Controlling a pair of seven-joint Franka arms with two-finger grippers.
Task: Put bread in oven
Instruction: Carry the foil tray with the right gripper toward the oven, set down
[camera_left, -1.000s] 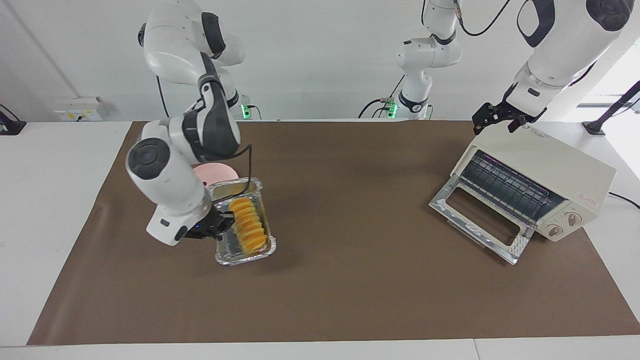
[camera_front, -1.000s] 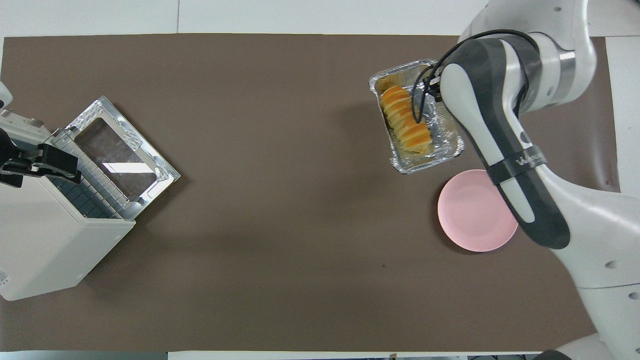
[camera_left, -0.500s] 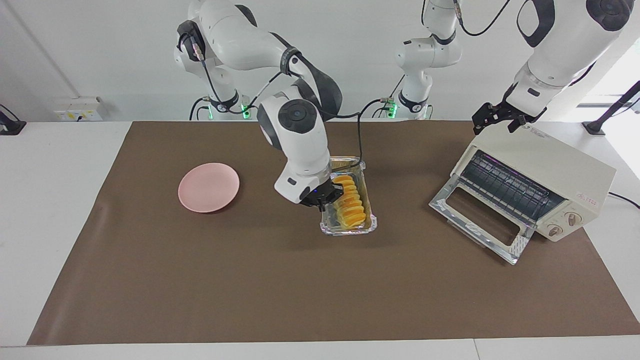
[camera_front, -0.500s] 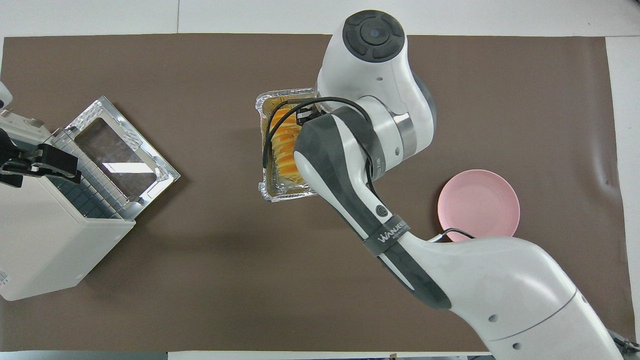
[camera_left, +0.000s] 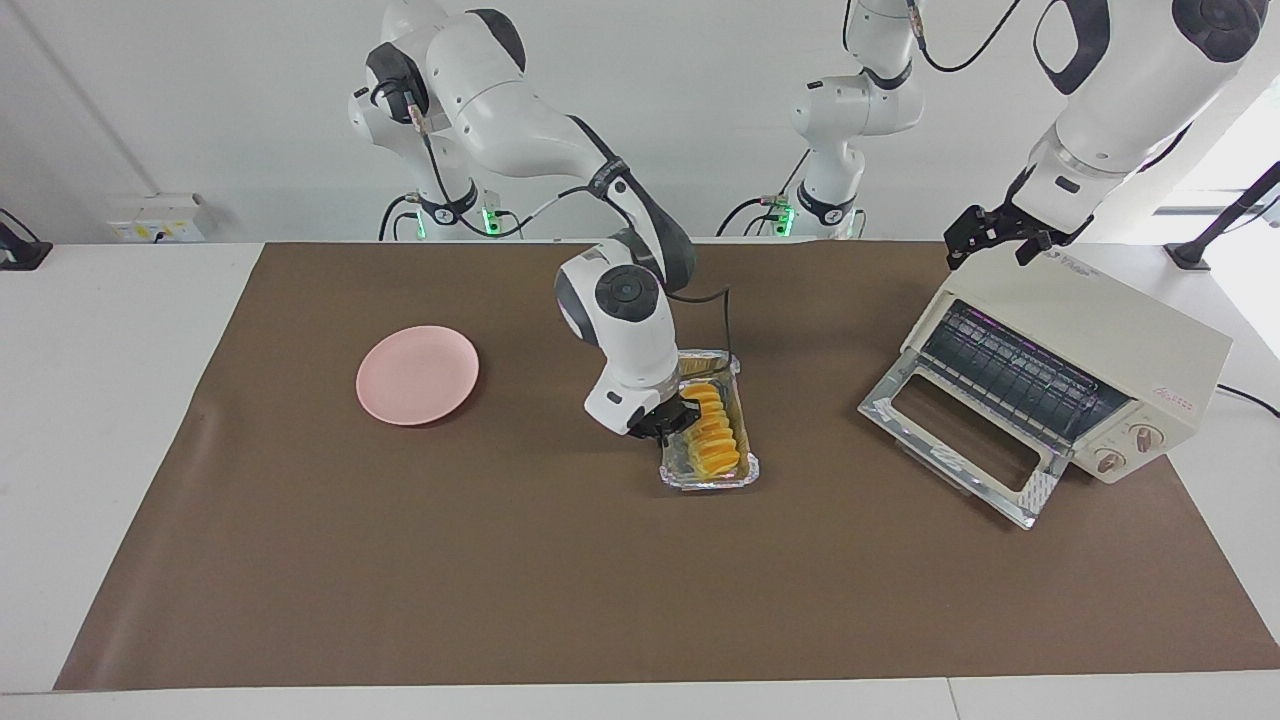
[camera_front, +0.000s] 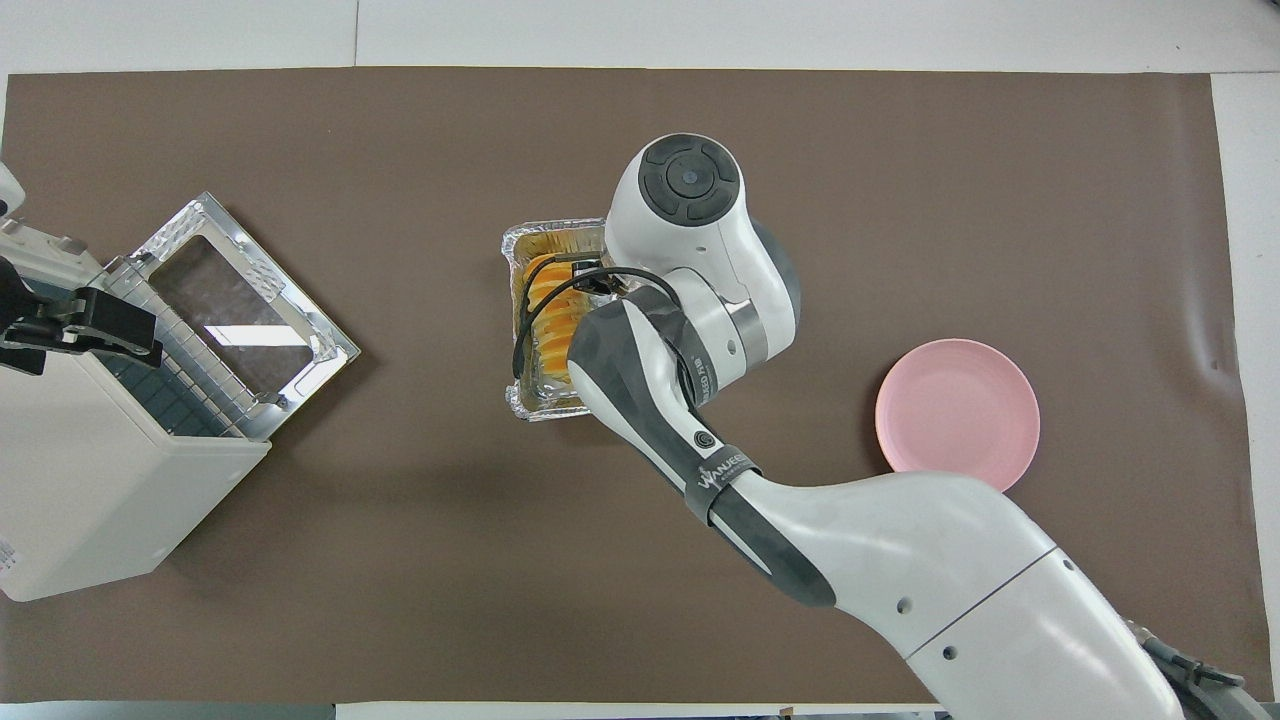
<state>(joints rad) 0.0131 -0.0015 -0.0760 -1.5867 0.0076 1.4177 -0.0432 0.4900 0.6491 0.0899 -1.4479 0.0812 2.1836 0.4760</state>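
The plate (camera_left: 417, 374) lies on the worktop (camera_left: 400, 560), well apart from the tray (camera_left: 744, 468) toward the right arm's end. The bread (camera_left: 712, 430), a ridged golden-yellow loaf, lies in the foil tray at mid-worktop. The right end effector (camera_left: 668, 422) clenches the tray's rim; only the facing view shows this, the overhead hiding it under the bent-down arm. The oven (camera_left: 1085, 330) stands toward the left arm's end, door (camera_left: 960, 445) dropped open. The left end effector (camera_left: 985, 235) hovers over its top; it is open and empty.

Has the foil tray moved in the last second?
Yes. The foil tray with the bread, held by the right gripper, has left the pink plate for mid-table, toward the oven.
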